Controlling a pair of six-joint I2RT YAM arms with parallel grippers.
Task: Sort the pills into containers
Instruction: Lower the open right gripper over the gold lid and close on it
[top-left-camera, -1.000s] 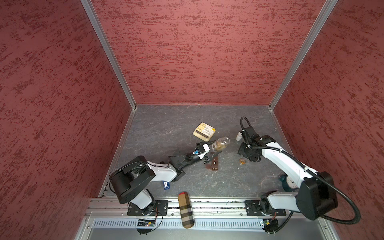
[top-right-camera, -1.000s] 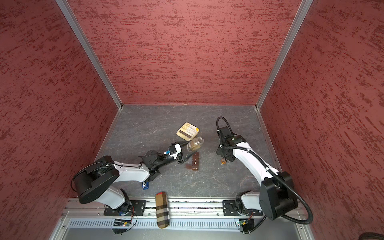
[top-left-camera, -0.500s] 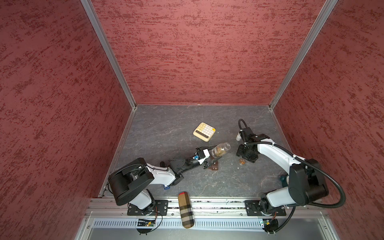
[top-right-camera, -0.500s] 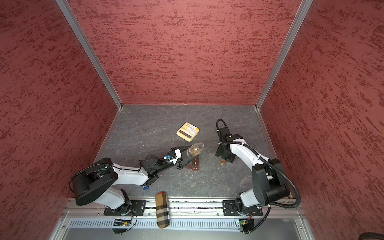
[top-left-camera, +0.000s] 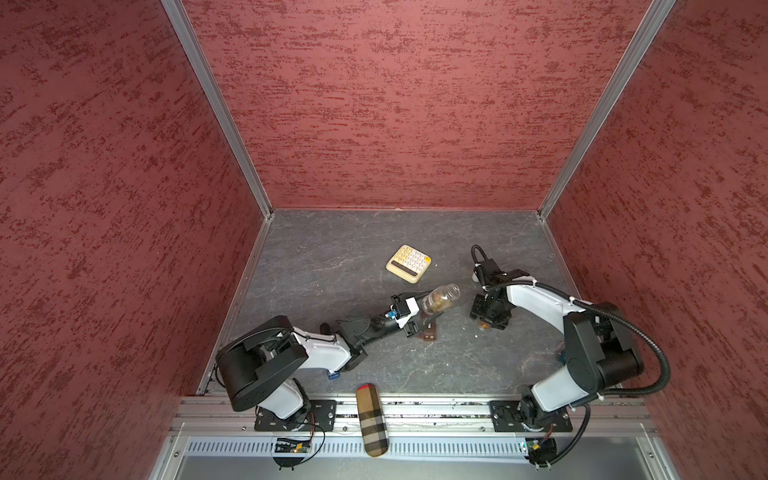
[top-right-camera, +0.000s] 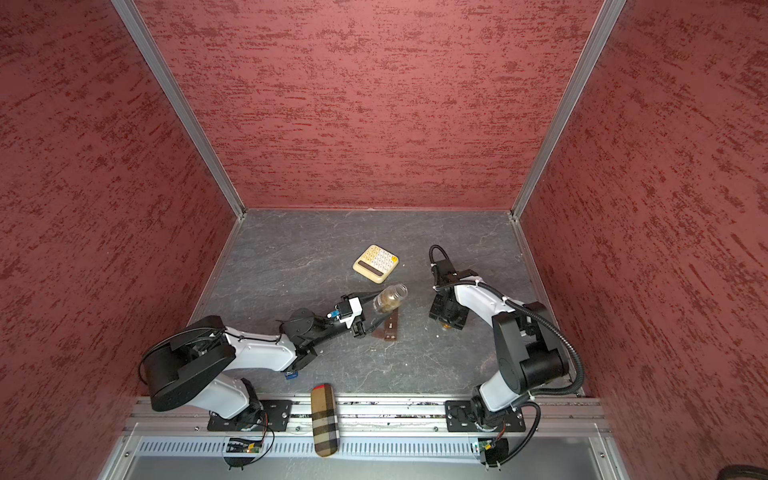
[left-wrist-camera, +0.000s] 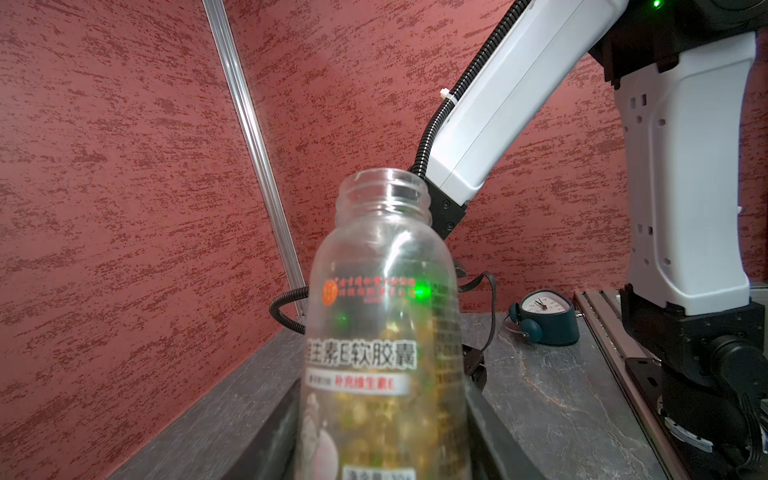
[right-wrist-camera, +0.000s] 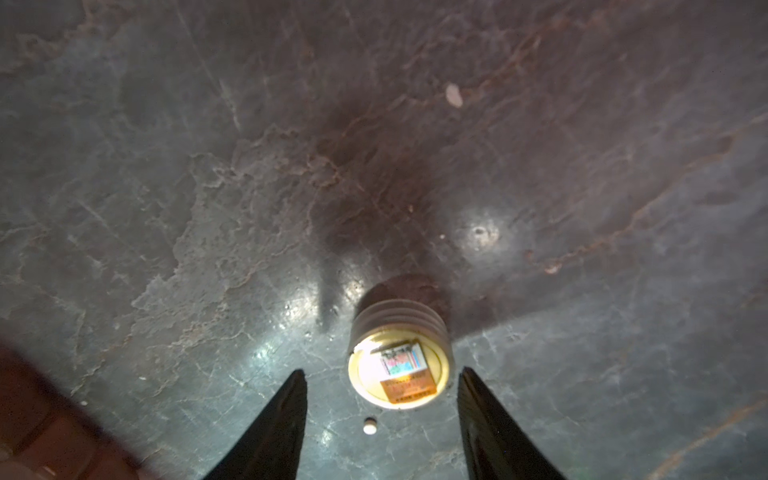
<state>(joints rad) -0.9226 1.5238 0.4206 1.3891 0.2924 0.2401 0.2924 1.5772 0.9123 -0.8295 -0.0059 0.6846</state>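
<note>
Slate tabletop (top-left-camera: 332, 257): calculator (top-left-camera: 409, 263), clock (left-wrist-camera: 544, 322), cap (right-wrist-camera: 399, 365) beside pill (right-wrist-camera: 369, 427)

L claw (left-wrist-camera: 380, 388) grips uncapped clear bottle (left-wrist-camera: 382, 257), prob. part-full.

calculator (top-left-camera: 408, 264): cream, flat on the counter (top-left-camera: 332, 266), far middle
clear bottle (top-left-camera: 440, 298): uncapped, tilted, centre
bottle cap: gold top, right of centre
plaid case (top-left-camera: 372, 420): across the near rail

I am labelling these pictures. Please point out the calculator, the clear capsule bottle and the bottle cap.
calculator (top-left-camera: 412, 259): in a top view, its keypad.
clear capsule bottle (left-wrist-camera: 382, 291): left wrist view, its labelled body.
bottle cap (right-wrist-camera: 400, 368): right wrist view, its stickered face.
</note>
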